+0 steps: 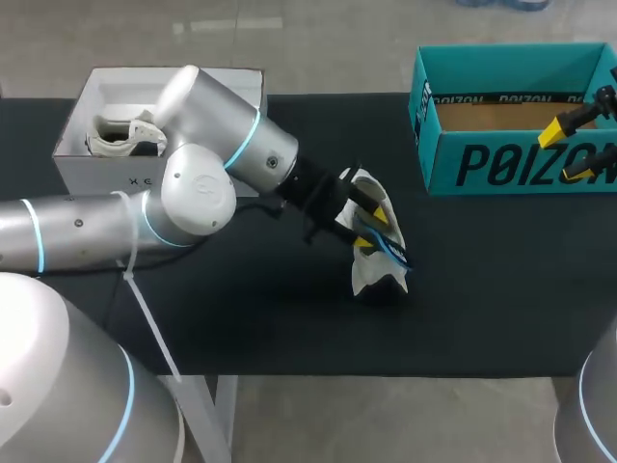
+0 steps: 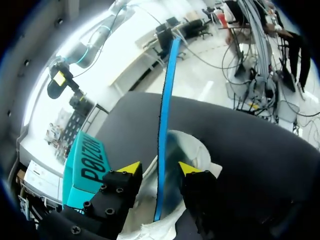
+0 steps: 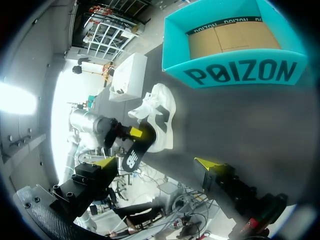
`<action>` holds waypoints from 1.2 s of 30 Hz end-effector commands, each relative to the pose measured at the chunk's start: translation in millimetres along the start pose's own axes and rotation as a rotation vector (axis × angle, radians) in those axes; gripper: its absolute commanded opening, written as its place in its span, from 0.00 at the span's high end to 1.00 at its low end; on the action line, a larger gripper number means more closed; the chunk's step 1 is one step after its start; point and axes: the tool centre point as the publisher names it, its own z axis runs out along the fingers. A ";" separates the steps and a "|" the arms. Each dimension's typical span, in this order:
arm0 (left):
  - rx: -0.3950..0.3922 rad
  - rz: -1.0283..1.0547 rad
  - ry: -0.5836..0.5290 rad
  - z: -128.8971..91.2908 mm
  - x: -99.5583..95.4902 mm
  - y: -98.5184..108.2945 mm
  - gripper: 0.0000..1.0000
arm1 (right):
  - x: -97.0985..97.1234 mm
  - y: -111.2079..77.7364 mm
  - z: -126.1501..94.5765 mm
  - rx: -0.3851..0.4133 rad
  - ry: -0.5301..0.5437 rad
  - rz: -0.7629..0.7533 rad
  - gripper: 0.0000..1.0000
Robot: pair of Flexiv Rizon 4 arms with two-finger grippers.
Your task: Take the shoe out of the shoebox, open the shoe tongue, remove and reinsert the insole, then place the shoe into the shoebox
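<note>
Head view: 2 shoeboxes on black table (image 1: 482, 289), well apart. White shoebox (image 1: 96, 169) at far L, teal shoebox (image 1: 511, 164) at far R. 2 shoes: one white shoe (image 1: 368, 273) out on the table near the middle, a 2nd shoe (image 1: 120, 135) lying inside the white box. 1 blue insole (image 1: 393, 254), slanting across the table shoe. L gripper (image 1: 374, 230) is right at that shoe. L wrist view: tips abt half apart, insole edge-on between them w/ a gap either side, no clamp seen, shoe opening just beyond. R gripper (image 1: 569, 152) is at the teal box's front wall near its R end. R wrist view: tips spread wide, holding nothing. Teal box has only its cardboard floor showing.
</note>
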 end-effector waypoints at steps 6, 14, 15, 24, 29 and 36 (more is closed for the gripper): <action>-0.006 0.028 0.007 1.6 6.2 -6.6 1.00 | 0.0 0.3 0.1 0.002 -0.003 0.001 0.00; -0.091 0.006 0.013 14.9 -1.6 20.9 1.00 | 0.0 0.3 0.1 0.002 -0.003 0.001 0.00; -0.100 -0.006 0.012 15.8 -3.3 24.0 1.00 | 0.0 0.3 0.1 0.002 -0.003 0.001 0.00; -0.133 -0.049 -0.010 11.0 -8.2 34.1 1.00 | 0.0 0.3 0.1 0.002 -0.003 0.001 0.00; -0.085 -0.040 -0.019 -0.6 0.0 17.7 0.28 | 0.0 0.3 0.1 0.002 -0.003 0.001 0.00; -0.023 -0.011 -0.010 -5.2 7.5 -9.3 0.15 | 0.0 0.3 0.1 0.002 -0.003 0.001 0.00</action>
